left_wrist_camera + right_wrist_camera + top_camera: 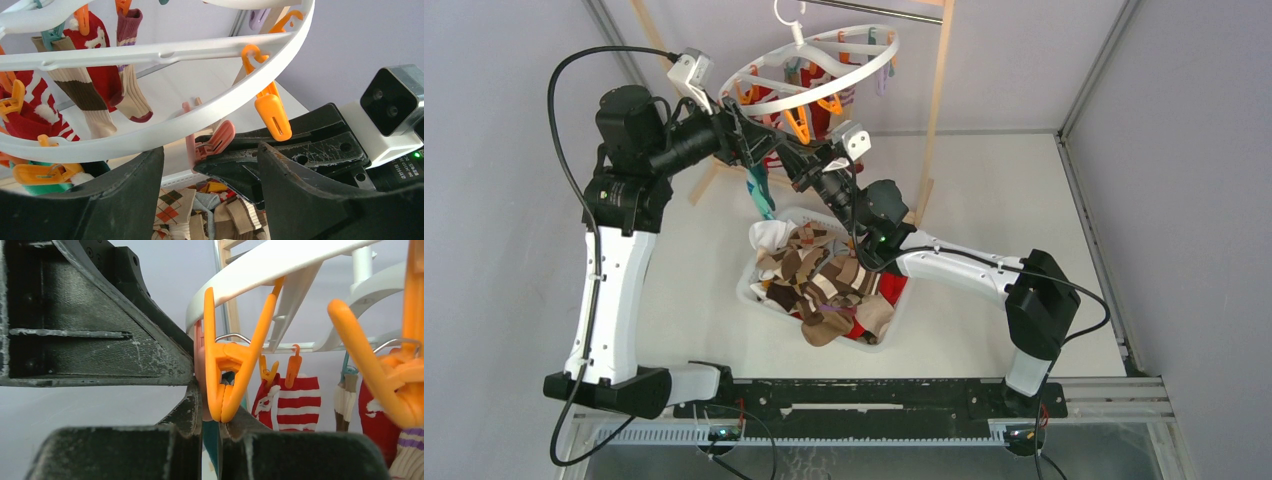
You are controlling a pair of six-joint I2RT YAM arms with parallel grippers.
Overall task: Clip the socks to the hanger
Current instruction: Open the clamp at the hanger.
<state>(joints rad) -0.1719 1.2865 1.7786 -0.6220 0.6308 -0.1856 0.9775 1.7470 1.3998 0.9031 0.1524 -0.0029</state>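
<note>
The white ring hanger (769, 100) hangs at the back with orange, teal and pink pegs; several red, striped and brown socks (95, 75) hang clipped on it. My right gripper (212, 432) is shut with no sock in it, held up just under an orange peg (225, 375) and a pink peg (210, 142) on the ring (150, 135). In the top view a teal sock (760, 195) dangles below both grippers. My left gripper (210, 150) is open, its fingers (125, 195) wide apart either side of the pink peg and the right gripper's tip.
A translucent white tub (749, 290) full of brown, tan, white and red socks (824, 285) stands in the middle of the table below the hanger. The pale wooden pole frame (937, 100) stands behind and to the right of the ring.
</note>
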